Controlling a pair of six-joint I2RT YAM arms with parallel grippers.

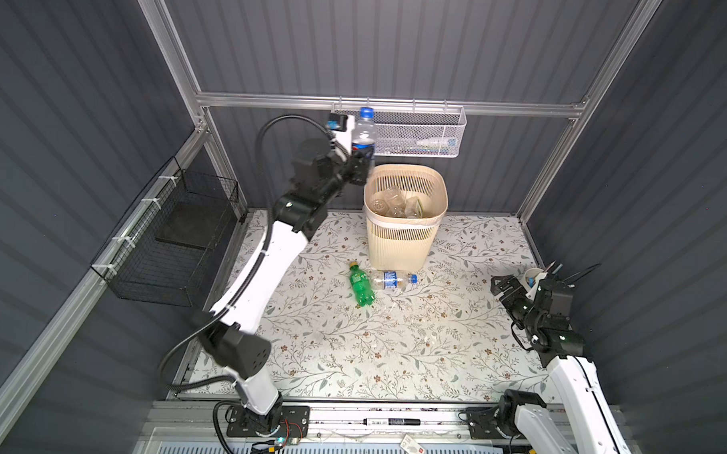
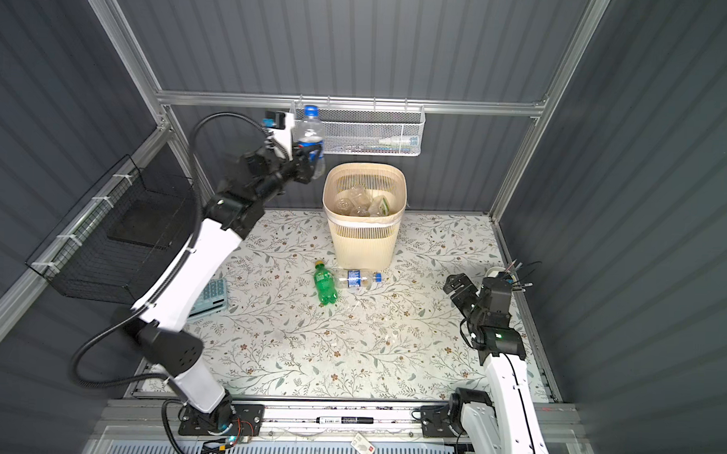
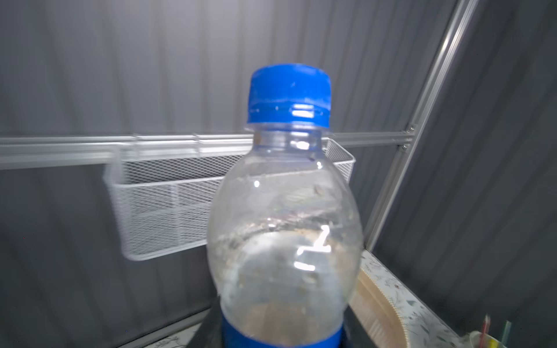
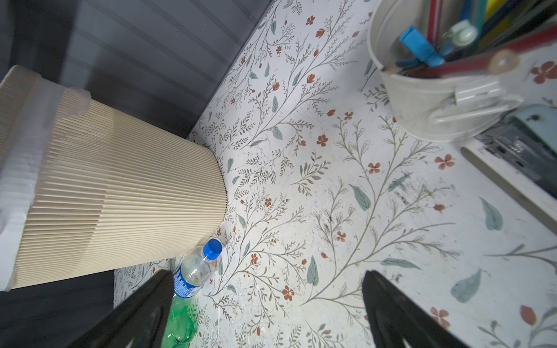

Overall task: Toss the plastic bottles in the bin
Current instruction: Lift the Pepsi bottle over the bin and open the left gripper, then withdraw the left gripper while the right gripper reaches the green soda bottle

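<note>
Bottle [image 1: 364,134] stood upright, pinched low in my left gripper [image 1: 359,168] near the bin [image 1: 405,175], ready for dropping; right gripper [image 4: 265,301] hung spread.

Held bottle [image 3: 283,226]: base cut off by frame edge.
Left gripper [image 1: 360,169]: motion-blurred.
Bottles [image 1: 396,202] in bin [image 1: 405,168], table's [image 1: 390,353] 12 o'clock: count unclear.
Calculator [image 2: 213,297], 9 o'clock: half under arm [image 2: 194,263].

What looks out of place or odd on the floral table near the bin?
Two bottles lie on their sides in front of the bin: a green bottle and a clear blue-capped bottle, close together. They are not yet thrown away. The bin itself stands upright.
</note>
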